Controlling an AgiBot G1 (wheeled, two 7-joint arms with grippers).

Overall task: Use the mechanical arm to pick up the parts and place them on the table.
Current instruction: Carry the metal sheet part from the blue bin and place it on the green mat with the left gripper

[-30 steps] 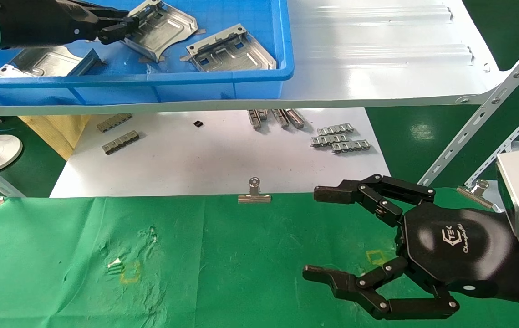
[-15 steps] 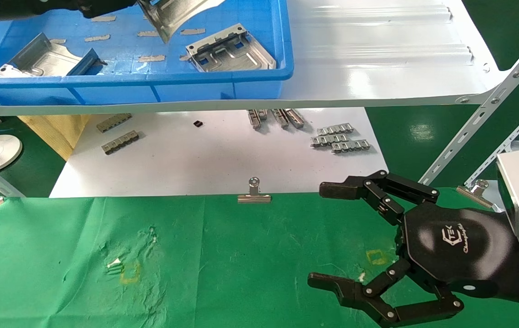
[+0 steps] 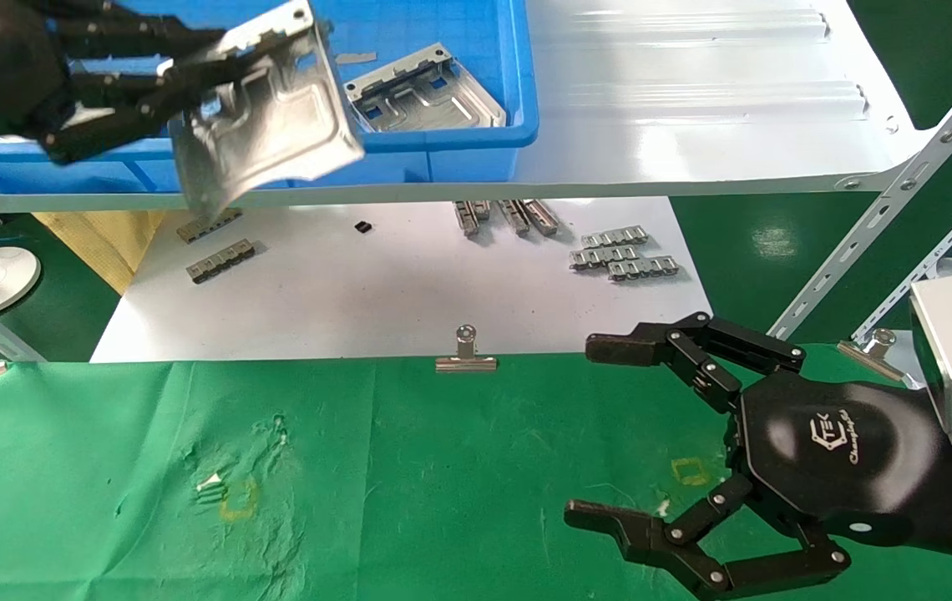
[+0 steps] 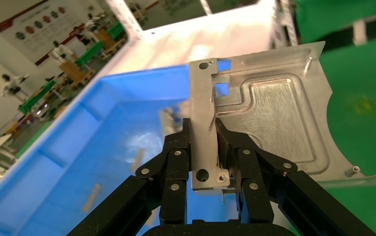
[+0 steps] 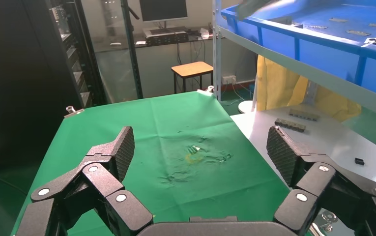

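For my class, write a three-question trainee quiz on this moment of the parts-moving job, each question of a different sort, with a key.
1. True or false: the left pincer is shut on a metal part.
2. Where does the right pincer hover? A) inside the blue bin B) over the green table C) over the white board
3. Fill in: two parts lie in the blue ____.

Key: 1 true; 2 B; 3 bin.

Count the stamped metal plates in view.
3: one plate clamped in the left pincer above the blue bin's front edge, two others lying inside it. More may be hidden behind.
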